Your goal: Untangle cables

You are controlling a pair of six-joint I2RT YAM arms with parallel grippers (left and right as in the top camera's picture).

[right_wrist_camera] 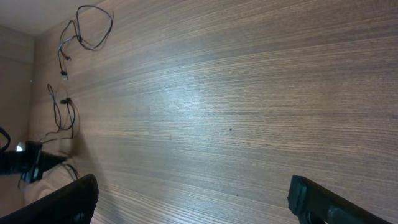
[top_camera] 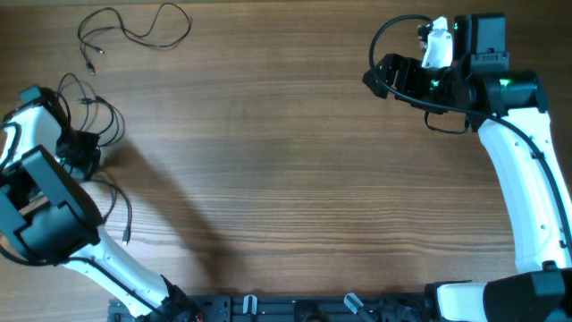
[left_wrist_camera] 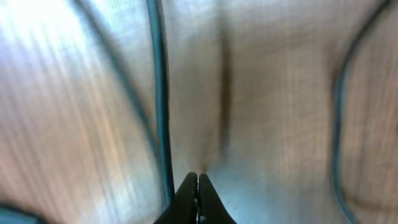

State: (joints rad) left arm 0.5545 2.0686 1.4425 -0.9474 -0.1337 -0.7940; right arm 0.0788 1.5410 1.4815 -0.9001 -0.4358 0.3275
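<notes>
Two thin black cables lie at the table's left. One loose cable (top_camera: pixel 134 31) lies curled at the far left corner and also shows in the right wrist view (right_wrist_camera: pixel 87 28). A second cable (top_camera: pixel 100 121) loops around my left gripper (top_camera: pixel 82 156) and trails toward the front. In the blurred left wrist view the jaws (left_wrist_camera: pixel 198 180) are shut, close above the wood. One cable strand (left_wrist_camera: pixel 158 93) runs just left of the jaws and another (left_wrist_camera: pixel 339 106) curves at the right. My right gripper (top_camera: pixel 380 76) hovers open and empty at the far right (right_wrist_camera: pixel 199 205).
The wooden table (top_camera: pixel 295 179) spans the view. The left arm's white body (top_camera: pixel 54 215) covers the front left corner. The right arm (top_camera: pixel 527 197) runs along the right edge. A black rail (top_camera: pixel 295 309) lines the front edge.
</notes>
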